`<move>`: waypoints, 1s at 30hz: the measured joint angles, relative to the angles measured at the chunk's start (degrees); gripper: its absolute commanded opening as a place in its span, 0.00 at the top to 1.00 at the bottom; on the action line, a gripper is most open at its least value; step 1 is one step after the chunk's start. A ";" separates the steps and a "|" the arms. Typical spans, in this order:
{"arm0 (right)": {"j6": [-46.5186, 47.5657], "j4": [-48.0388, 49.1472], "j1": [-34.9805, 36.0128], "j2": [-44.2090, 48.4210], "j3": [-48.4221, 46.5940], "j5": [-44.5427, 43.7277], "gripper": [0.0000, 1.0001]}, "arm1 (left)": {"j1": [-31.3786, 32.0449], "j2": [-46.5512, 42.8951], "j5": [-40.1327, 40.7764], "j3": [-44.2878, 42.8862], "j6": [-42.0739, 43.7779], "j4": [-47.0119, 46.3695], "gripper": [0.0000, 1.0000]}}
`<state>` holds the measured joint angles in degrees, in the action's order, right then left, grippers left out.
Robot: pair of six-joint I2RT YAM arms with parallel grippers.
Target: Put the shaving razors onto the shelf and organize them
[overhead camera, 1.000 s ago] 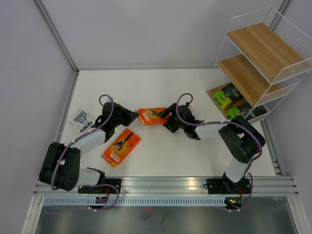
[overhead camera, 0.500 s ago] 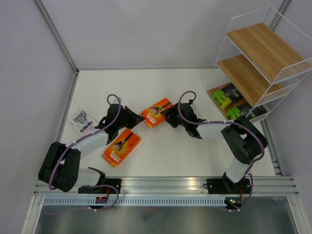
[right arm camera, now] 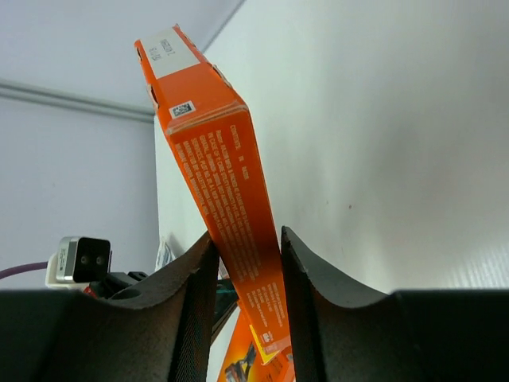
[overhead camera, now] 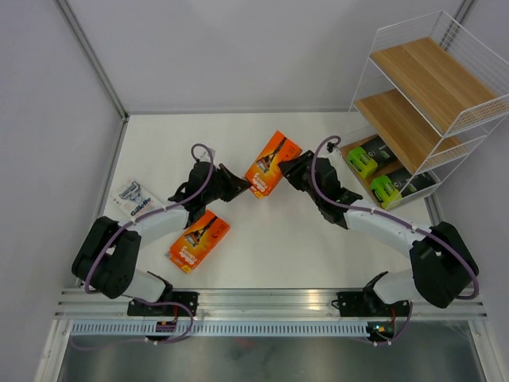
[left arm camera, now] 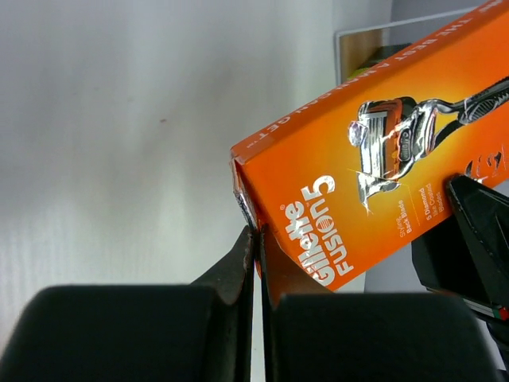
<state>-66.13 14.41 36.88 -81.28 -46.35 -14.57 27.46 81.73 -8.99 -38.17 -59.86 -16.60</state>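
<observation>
Orange pack (overhead camera: 271, 165) raised, turned, clasped in right hand (overhead camera: 289, 169)

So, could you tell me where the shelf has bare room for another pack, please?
The white wire shelf's top wooden board and middle wooden board are bare. The bottom tier is crowded: two black packs with lime-green ends lie there side by side.

Table (overhead camera: 278, 239) open between held orange pack (overhead camera: 269, 163) and shelf (overhead camera: 433, 76); 2 black-green packs (overhead camera: 362, 161) occupy bottom tier.

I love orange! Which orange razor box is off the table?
The orange Gillette Fusion5 box between the left gripper and right gripper; the other orange box lies flat.
</observation>
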 measured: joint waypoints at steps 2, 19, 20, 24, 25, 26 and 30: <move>1.84 -1.20 -0.44 2.38 -0.17 -2.34 0.58 | 1.46 1.07 0.24 -2.69 0.33 -0.24 0.98; 10.64 -18.08 -7.26 20.39 -3.52 -17.05 0.43 | 9.01 19.93 -3.52 -33.79 0.07 -3.72 0.98; 10.99 -18.88 -8.44 20.57 -3.76 -17.09 0.43 | 9.49 21.24 -3.65 -35.26 -0.48 -3.96 0.98; 13.88 -21.14 -14.67 20.63 -5.73 -17.22 0.43 | 11.45 27.15 -3.67 -41.92 -2.23 -4.28 0.98; 14.69 -21.40 -15.76 20.50 -6.51 -17.31 0.43 | 11.96 28.79 -3.65 -44.35 -2.43 -3.82 0.98; 15.56 -21.55 -16.70 20.26 -7.41 -17.49 0.42 | 12.48 30.49 -3.65 -46.95 -2.56 -3.43 0.98; 18.71 -21.57 -19.89 18.80 -10.97 -17.42 0.43 | 14.01 36.76 -3.61 -56.74 -3.17 -1.86 0.98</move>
<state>-47.42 -7.16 16.99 -62.48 -57.32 -31.99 41.47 118.50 -12.60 -94.91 -63.02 -18.46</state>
